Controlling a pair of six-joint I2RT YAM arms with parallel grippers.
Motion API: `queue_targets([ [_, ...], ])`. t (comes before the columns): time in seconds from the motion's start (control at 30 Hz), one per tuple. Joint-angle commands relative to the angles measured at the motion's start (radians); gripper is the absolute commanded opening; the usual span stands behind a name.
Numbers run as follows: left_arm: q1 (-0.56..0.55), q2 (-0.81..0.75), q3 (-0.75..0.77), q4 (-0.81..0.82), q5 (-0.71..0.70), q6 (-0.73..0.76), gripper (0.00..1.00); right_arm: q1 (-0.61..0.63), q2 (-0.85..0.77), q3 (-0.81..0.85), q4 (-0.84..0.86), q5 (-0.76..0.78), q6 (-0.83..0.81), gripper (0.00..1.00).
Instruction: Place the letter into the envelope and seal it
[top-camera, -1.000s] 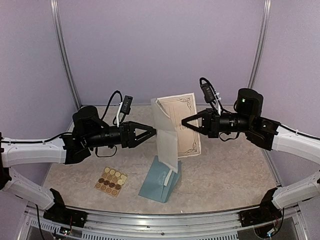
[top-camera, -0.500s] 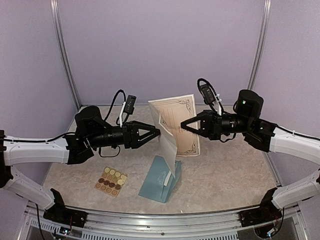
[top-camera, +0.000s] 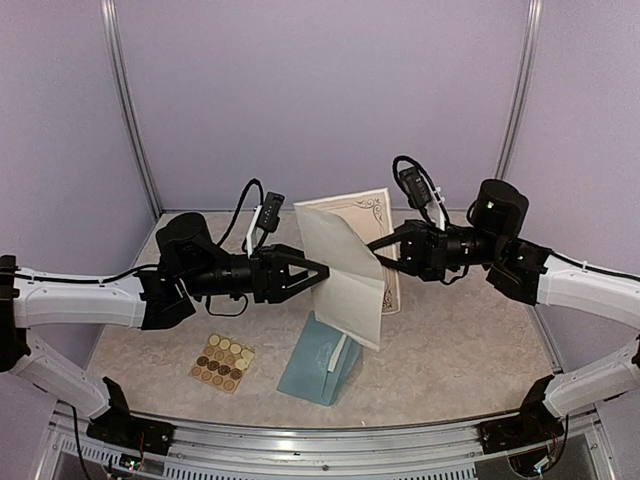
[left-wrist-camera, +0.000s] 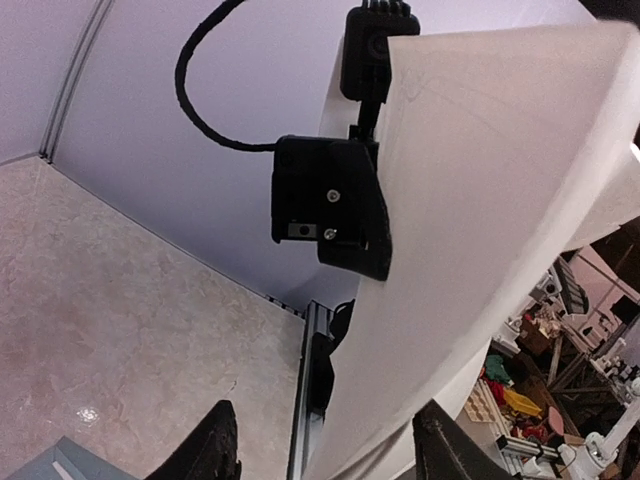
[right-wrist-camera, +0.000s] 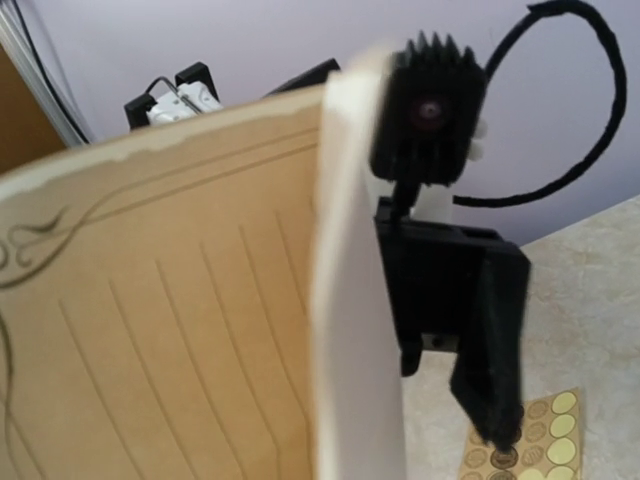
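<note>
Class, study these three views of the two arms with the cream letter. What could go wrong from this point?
1. The letter hangs in the air, pinched only by the shut right jaws; it could slip or swing.
2. The open left jaws straddle its curved bend; closing there may crease it crookedly, leaving it too wide for the envelope.
3. The envelope lies unheld below and may slide during insertion.

The upright letter (top-camera: 345, 275) apparently bars the way down to the envelope (top-camera: 312, 368).
</note>
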Motion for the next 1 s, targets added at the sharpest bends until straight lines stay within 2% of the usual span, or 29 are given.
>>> queue_targets([
  [0.0, -0.006, 0.007, 0.017, 0.091, 0.053, -0.002, 0.5, 0.006, 0.011, -0.013, 0.022, -0.001, 0.012, 0.0],
  [0.13, -0.006, 0.005, -0.003, 0.142, 0.069, -0.032, 0.15, 0.005, 0.009, -0.01, -0.008, 0.057, 0.003, 0.0],
  [0.23, -0.005, 0.004, -0.013, 0.137, 0.065, -0.035, 0.04, 0.003, 0.001, -0.014, -0.009, 0.091, 0.008, 0.09],
  [0.4, -0.004, -0.003, -0.038, 0.134, 0.052, -0.041, 0.0, -0.026, -0.03, -0.04, 0.029, 0.124, 0.046, 0.39],
  [0.67, 0.002, -0.013, -0.049, 0.088, 0.009, -0.037, 0.0, -0.054, -0.085, -0.118, 0.236, 0.017, 0.13, 0.73],
  [0.77, 0.002, -0.011, -0.044, 0.089, 0.01, -0.037, 0.0, -0.054, -0.094, -0.129, 0.246, -0.006, 0.115, 0.82],
  [0.97, 0.002, -0.011, -0.039, 0.087, 0.009, -0.039, 0.0, -0.053, -0.083, -0.138, 0.275, -0.045, 0.117, 0.9],
])
